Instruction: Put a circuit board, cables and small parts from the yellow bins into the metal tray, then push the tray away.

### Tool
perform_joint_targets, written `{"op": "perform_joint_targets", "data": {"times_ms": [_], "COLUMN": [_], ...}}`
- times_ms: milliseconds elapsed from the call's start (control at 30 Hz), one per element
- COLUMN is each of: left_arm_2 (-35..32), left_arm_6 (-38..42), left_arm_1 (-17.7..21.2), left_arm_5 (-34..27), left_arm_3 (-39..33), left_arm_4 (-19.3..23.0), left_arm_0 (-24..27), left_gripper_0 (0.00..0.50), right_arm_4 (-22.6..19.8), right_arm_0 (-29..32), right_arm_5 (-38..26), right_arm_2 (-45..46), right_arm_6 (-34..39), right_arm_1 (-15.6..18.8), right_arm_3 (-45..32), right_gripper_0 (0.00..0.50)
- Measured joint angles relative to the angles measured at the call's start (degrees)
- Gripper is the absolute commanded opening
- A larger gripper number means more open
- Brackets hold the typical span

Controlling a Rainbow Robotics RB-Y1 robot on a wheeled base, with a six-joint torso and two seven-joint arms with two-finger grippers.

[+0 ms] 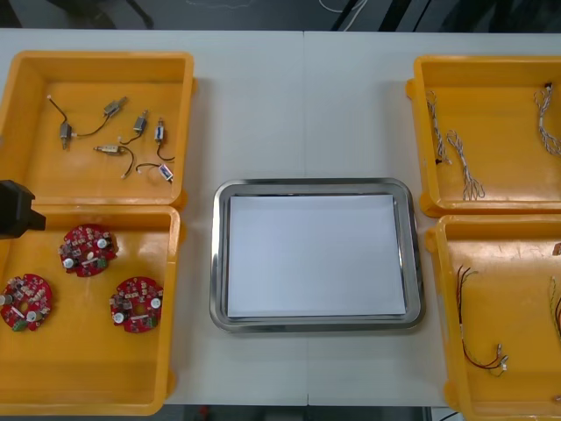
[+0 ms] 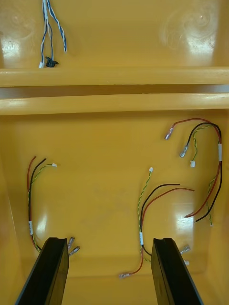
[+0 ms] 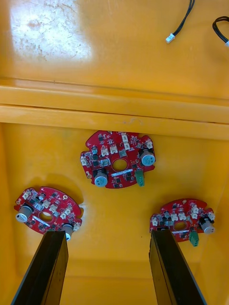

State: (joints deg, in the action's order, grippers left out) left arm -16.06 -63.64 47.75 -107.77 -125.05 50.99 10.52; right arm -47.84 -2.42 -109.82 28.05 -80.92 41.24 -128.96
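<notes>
Three round red circuit boards (image 1: 88, 250) lie in the near-left yellow bin (image 1: 88, 390). My left gripper (image 3: 107, 236) hangs open above them. One board (image 3: 119, 159) lies just beyond the fingertips, and the other two (image 3: 45, 217) (image 3: 183, 224) lie by each finger. A black part of my left arm (image 1: 13, 209) shows at the bin's far-left corner. My right gripper (image 2: 109, 243) is open over the near-right bin (image 1: 491, 230). A red, black and yellow cable (image 2: 143, 214) lies close to its right finger (image 2: 169, 271). The metal tray (image 1: 316, 189), white inside, holds nothing.
The far-left bin (image 1: 96, 61) holds several small metal parts (image 1: 114, 107) with black leads. Twisted blue and white cables (image 1: 465, 162) lie in the far-right bin (image 1: 482, 66). More red and yellow cables (image 2: 32, 200) (image 2: 210, 167) lie to either side of my right gripper.
</notes>
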Motion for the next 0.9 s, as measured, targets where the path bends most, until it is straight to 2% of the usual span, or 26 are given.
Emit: {"op": "perform_joint_targets", "data": {"times_ms": [900], "left_arm_2": [0.00], "left_arm_6": [0.00], "left_arm_1": [0.00], "left_arm_5": [0.00], "left_arm_3": [0.00], "left_arm_4": [0.00], "left_arm_0": [0.00], "left_gripper_0": [0.500], "right_arm_4": [0.00], "right_arm_0": [0.00], "right_arm_5": [0.00], "right_arm_2": [0.00], "right_arm_6": [0.00], "right_arm_1": [0.00], "right_arm_3": [0.00], "right_gripper_0": [0.500]}}
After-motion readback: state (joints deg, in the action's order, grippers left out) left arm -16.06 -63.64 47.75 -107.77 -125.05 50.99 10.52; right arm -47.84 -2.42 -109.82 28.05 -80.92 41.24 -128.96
